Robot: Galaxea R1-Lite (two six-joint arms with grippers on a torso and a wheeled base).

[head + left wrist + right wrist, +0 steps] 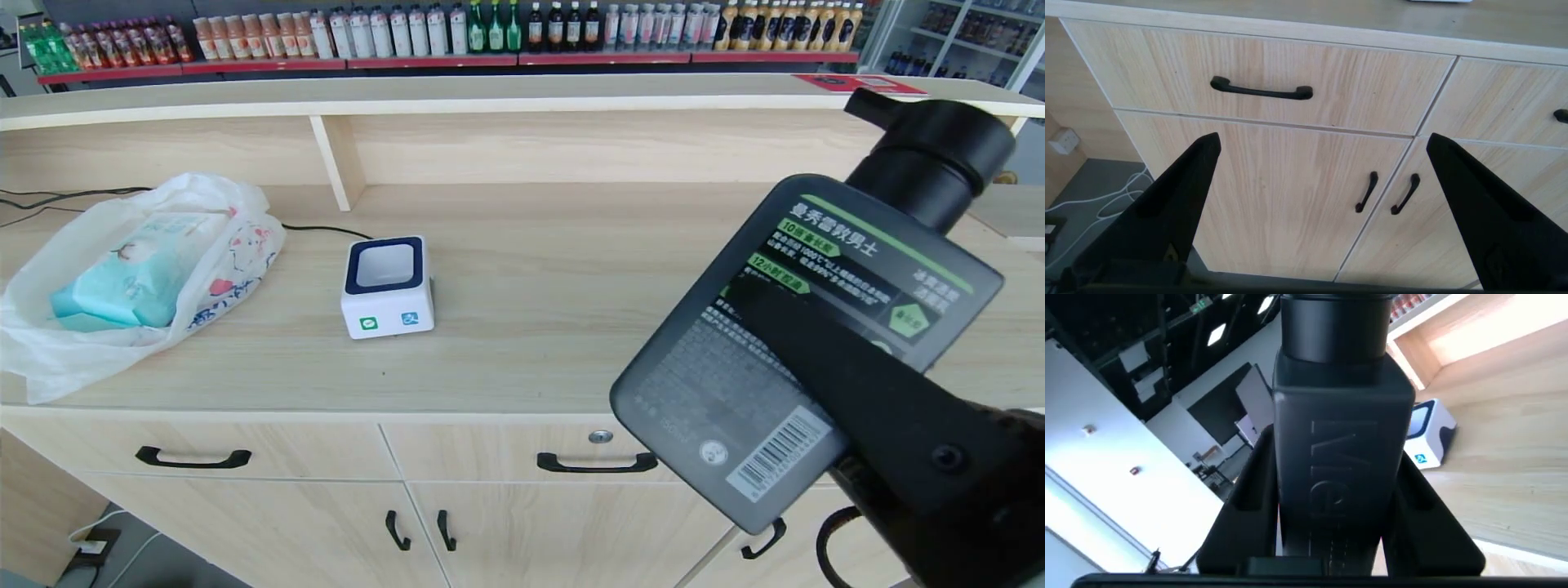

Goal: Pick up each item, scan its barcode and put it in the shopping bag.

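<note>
Right wrist view: the right gripper (1331,482) clamps the dark pump bottle (694,384) at mid-body. The bottle hangs raised, well right of the scanner (386,286), long axis slanted, pump end farther. Its barcode (780,453) apparently faces up, away from the scanner. The left gripper (1323,143), spread wide, sits lower than the scanner.

The pump bottle (784,343) is showing charcoal grey with green stripes and a white barcode label. The scanner box (387,287) is gleaming white, navy-framed. The shopping bag (49,359) is looking milky-translucent, and its wipes pack (131,278) is showing teal.
</note>
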